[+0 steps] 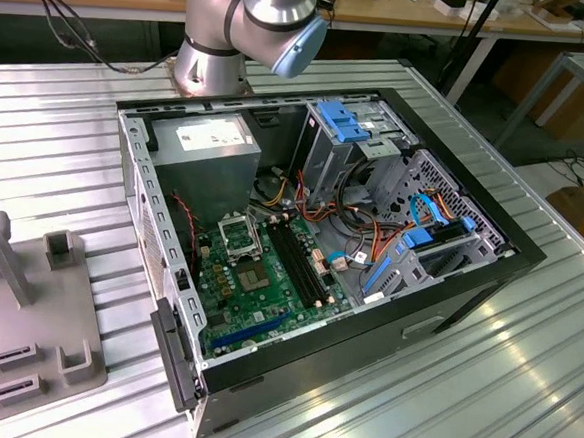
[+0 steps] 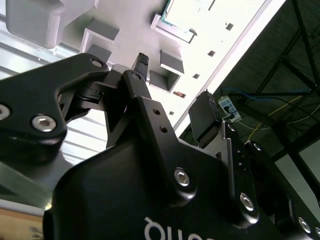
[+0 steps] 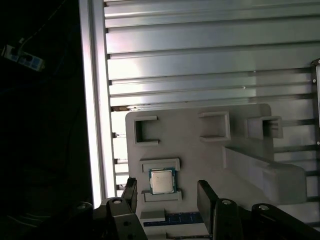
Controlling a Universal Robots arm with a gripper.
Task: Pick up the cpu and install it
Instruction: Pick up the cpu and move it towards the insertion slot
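The cpu (image 3: 161,181), a small silver-grey square with a green rim, lies flat in a recess of the grey fixture tray (image 3: 200,155). In the first wrist view my gripper (image 3: 168,196) hangs above that tray, open, and the cpu shows between and just beyond its two black fingertips. The second wrist view has the same open gripper (image 2: 172,90) with nothing between its fingers. In the exterior view the silver-framed socket (image 1: 239,237) sits on the green motherboard (image 1: 262,287) inside the open computer case, and the fixture tray (image 1: 21,361) lies at the exterior view's left.
The open case (image 1: 447,290) holds a power supply (image 1: 212,143), drive cages and loose cables. The tray carries raised blocks (image 3: 280,180) and empty brackets (image 3: 215,125). The ribbed metal table (image 3: 200,60) ends at an edge (image 3: 95,125) beside the tray.
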